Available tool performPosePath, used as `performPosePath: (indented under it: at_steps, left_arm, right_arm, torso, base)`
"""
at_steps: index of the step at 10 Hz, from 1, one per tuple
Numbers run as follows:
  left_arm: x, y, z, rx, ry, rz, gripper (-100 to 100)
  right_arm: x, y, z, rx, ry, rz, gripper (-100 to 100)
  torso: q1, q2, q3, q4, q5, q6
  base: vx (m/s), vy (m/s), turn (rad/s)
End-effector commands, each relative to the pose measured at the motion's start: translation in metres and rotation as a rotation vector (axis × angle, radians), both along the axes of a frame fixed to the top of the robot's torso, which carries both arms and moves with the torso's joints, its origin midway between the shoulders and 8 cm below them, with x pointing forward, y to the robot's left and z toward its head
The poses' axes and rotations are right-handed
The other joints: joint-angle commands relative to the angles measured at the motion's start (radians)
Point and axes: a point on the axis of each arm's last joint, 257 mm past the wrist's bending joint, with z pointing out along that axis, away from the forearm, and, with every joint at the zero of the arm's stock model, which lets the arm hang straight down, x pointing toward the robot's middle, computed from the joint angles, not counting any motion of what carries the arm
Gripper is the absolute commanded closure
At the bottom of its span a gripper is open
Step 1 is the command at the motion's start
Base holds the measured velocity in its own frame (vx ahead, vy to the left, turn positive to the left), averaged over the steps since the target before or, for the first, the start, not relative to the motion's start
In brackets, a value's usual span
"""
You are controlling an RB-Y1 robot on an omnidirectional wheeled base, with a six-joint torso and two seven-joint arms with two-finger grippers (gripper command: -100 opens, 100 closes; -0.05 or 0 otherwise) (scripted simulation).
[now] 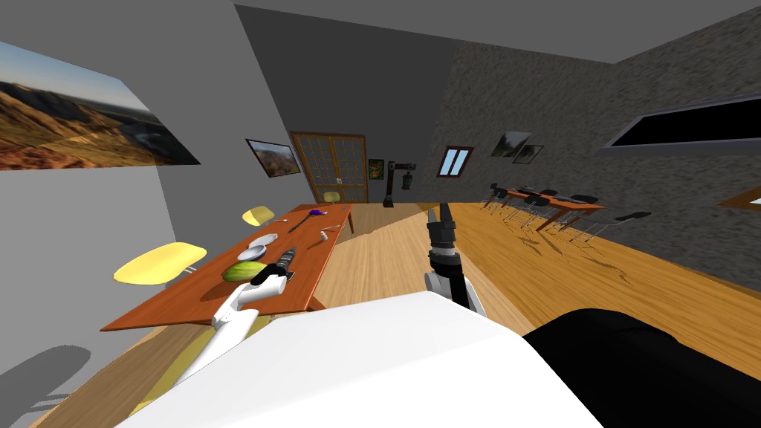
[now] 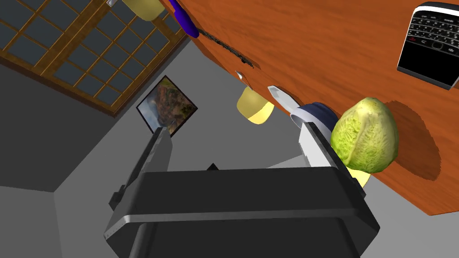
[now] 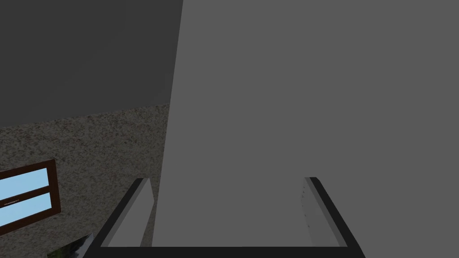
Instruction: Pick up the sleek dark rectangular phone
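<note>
The phone [image 2: 430, 45], dark with a small keypad and a light rim, lies flat on the orange-brown wooden table [image 2: 322, 45]. A green cabbage [image 2: 365, 134] rests between it and my left gripper [image 2: 234, 130], which is open and empty and points along the table's edge. One of its fingers [image 2: 316, 145] stands just beside the cabbage. In the head view the left gripper [image 1: 287, 258] hovers over the table [image 1: 186, 301] next to the cabbage [image 1: 244, 272]. My right gripper [image 1: 444, 215] is raised upright over the floor, open and empty.
A dark bowl [image 2: 316, 116] sits behind the cabbage, with a white plate [image 1: 262, 240] and a purple-handled utensil [image 1: 317, 212] farther along. Yellow chairs [image 1: 160, 261] line the table's left side. A second table with dark chairs [image 1: 557, 202] stands at the far right across the wooden floor.
</note>
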Motion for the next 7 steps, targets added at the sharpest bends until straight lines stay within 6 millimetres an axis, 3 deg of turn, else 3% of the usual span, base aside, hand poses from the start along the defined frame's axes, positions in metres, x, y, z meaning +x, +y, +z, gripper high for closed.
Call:
performPosePath:
  at_steps: [1, 7]
  left_arm:
    - [-0.003, 0.015, -0.011, 0.000, 0.060, 0.028, -100]
    - [-0.032, 0.052, -0.060, -0.027, 0.261, 0.115, -100]
  right_arm:
    - [0.000, 0.000, 0.000, 0.000, 0.000, 0.000, 0]
    - [0.000, 0.000, 0.000, 0.000, 0.000, 0.000, 0]
  torso:
    - [0.000, 0.000, 0.000, 0.000, 0.000, 0.000]
    - [0.000, -0.002, -0.001, 0.000, 0.000, 0.000]
  base:
    - [0.049, -0.018, 0.009]
    - [0.071, -0.016, 0.019]
